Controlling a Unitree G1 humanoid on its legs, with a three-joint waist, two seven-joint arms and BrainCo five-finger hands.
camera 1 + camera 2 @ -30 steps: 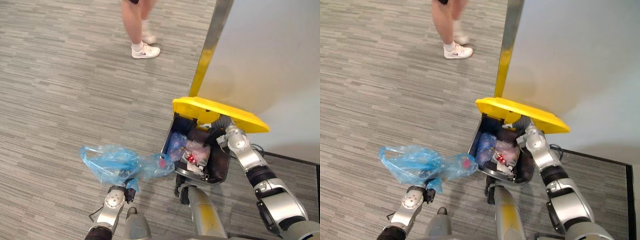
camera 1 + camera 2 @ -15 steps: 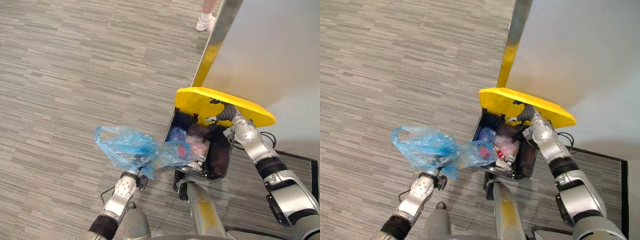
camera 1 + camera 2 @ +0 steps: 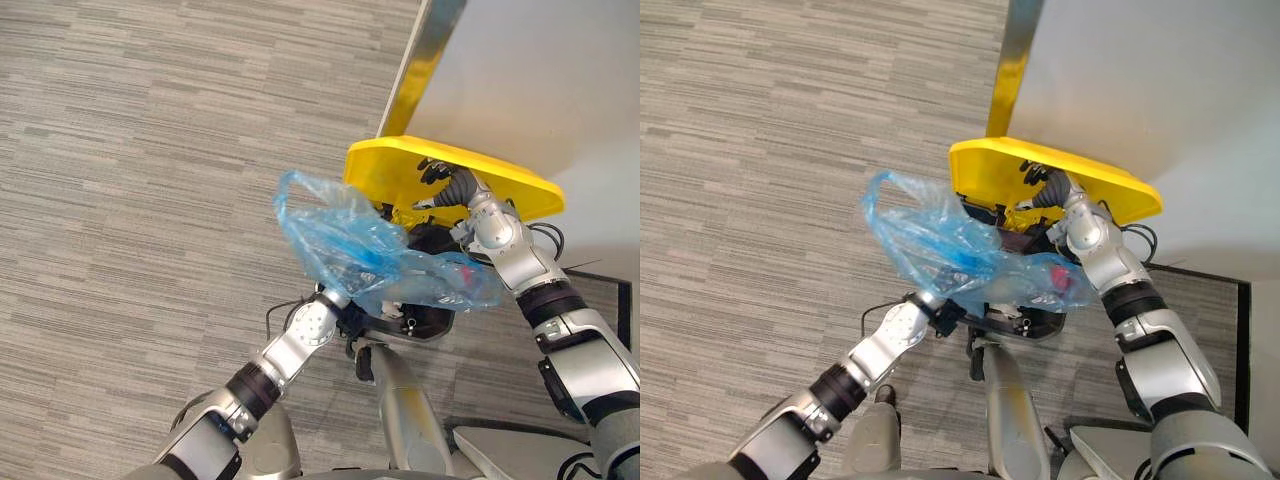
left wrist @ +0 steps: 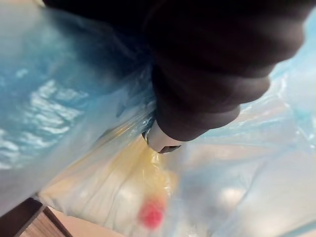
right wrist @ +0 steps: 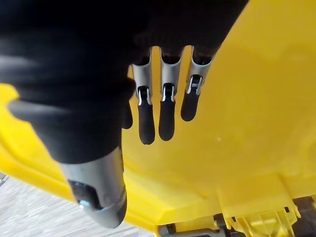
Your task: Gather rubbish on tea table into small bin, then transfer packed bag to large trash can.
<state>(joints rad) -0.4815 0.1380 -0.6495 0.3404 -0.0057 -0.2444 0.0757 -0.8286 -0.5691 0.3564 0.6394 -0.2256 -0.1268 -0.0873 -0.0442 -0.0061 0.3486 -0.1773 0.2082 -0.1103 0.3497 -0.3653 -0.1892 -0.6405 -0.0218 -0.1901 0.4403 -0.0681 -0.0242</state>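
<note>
Nearest us, our left robot hand (image 3: 347, 318) is clamped on the blue rubbish bag (image 3: 370, 255), which hangs over the open large trash can (image 3: 408, 331). Farther right, our right robot hand (image 3: 440, 178), fingers (image 5: 148, 123) straight, presses the raised yellow lid (image 3: 395, 172).

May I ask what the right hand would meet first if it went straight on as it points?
The yellow lid, directly ahead of the right hand and its straight fingers; they may be touching it.

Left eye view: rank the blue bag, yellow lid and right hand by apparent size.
1. blue bag: largest, but likely nearer the camera.
2. yellow lid: close second.
3. right hand: clearly smallest.
</note>
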